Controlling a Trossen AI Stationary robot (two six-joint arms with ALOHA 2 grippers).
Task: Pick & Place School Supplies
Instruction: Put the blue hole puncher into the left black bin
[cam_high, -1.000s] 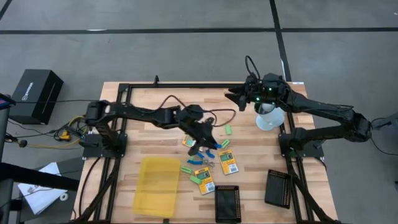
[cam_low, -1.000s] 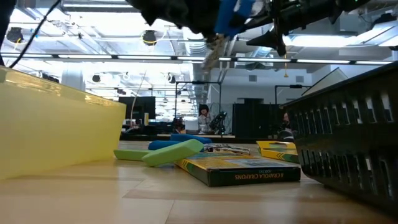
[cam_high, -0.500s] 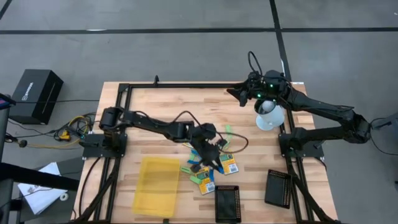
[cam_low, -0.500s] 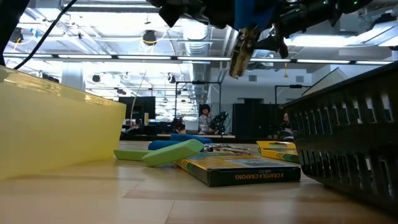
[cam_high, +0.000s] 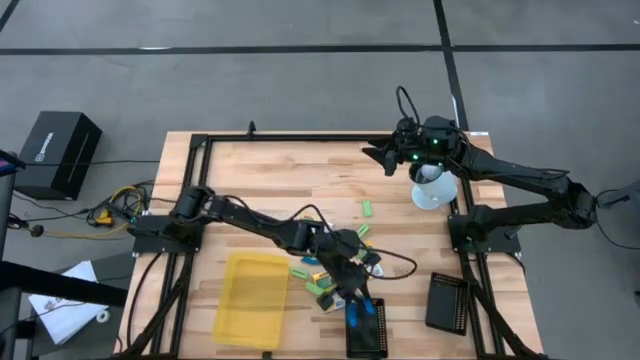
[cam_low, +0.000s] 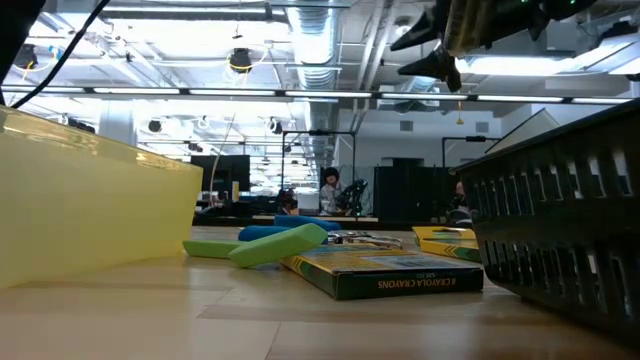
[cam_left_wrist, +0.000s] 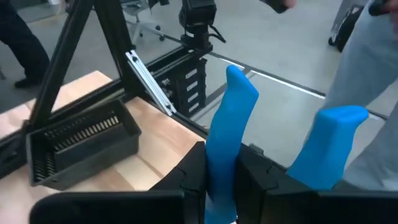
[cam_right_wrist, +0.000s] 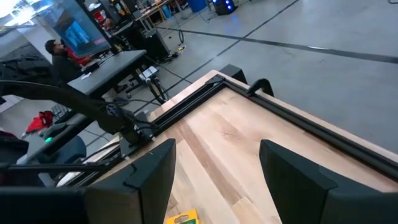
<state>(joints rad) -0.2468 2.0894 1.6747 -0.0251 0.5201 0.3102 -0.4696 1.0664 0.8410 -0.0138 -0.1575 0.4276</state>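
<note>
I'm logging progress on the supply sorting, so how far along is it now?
Nothing looks placed yet. In hand: the left gripper holds blue-handled scissors above a black ribbed tray. Left: crayon packs, green blocks and more on the table. The right gripper waits open at the far edge.

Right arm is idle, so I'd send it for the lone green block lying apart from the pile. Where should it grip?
Come straight down and pinch the green block across its long sides at mid-length: it lies flat, bare wood all round.
</note>
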